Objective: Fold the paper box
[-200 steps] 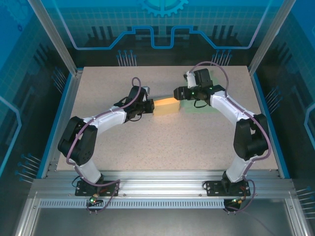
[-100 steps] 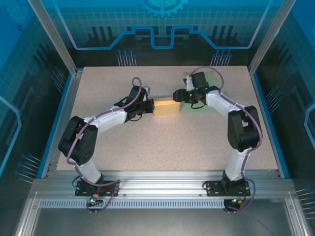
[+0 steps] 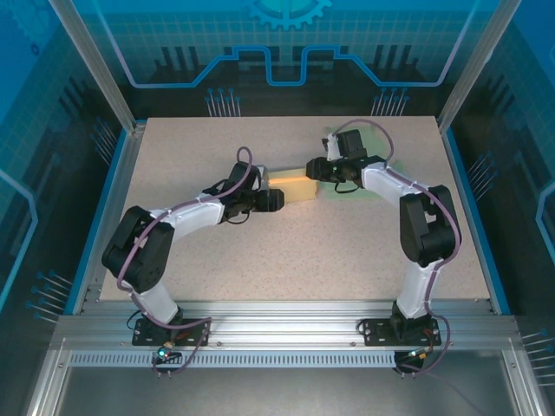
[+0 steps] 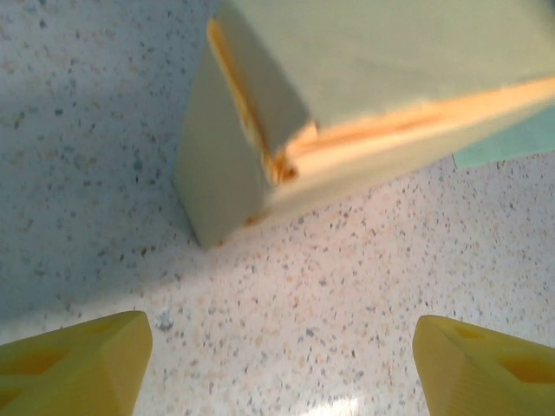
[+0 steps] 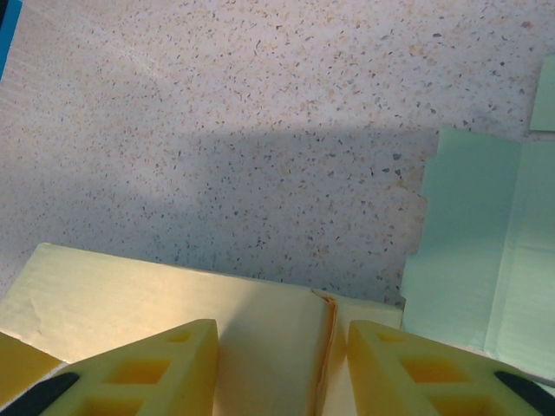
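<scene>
The paper box [image 3: 292,185] is a pale yellow carton lying on its side mid-table. In the left wrist view its end [image 4: 347,104] shows a flap edge standing slightly off, orange inside. My left gripper [image 3: 277,199] sits just off the box's near left corner, open [image 4: 282,368], with bare table between its yellow fingertips [image 4: 74,364]. My right gripper [image 3: 315,168] hovers at the box's right end. Its jaws [image 5: 282,373] stand apart over the box face [image 5: 260,334], straddling a seam without pinching anything.
A light green sheet [image 5: 486,251] lies flat on the table by the box's right end, partly under the right arm [image 3: 354,189]. Speckled tabletop [image 3: 286,251] stretches toward the arm bases. Blue-edged frame walls [image 3: 119,173] border the table.
The left gripper has let go of the box's left end, opened wide and shifted toward the near side. The right jaws have narrowed over the box's right end.
</scene>
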Motion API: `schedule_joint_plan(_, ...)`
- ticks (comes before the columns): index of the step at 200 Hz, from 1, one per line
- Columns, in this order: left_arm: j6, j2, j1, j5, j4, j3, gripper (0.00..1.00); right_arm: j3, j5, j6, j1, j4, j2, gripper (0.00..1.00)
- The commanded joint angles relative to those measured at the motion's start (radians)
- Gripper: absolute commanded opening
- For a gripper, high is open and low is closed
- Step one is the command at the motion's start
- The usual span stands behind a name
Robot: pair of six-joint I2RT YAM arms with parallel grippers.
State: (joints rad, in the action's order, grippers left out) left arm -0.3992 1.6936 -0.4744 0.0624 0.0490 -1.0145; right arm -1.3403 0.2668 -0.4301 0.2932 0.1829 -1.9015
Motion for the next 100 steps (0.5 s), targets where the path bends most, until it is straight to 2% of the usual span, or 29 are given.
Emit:
schedule_joint_plan(1,-0.022,-0.113,-0.002,0.049,-0.019,0.02,0.86,0.059,-0.043,0.0,-0.016,0.067,-0.064,0.41)
schedule_joint_plan(29,-0.079,-0.158,0.017,0.032,-0.061,0.001,0.92,0.093,-0.04,-0.002,-0.017,0.039,-0.057,0.4)
schedule_joint_plan(56,-0.111,-0.096,0.037,0.016,-0.098,-0.053,0.92,0.123,-0.042,0.005,-0.016,0.02,-0.047,0.4)
schedule_joint_plan(76,-0.128,-0.014,0.056,0.022,-0.111,-0.094,0.88,0.14,-0.039,0.011,-0.016,0.009,-0.038,0.4)
schedule_joint_plan(100,-0.181,0.076,0.09,0.061,-0.164,-0.112,0.77,0.153,-0.038,0.018,-0.016,0.004,-0.03,0.4)
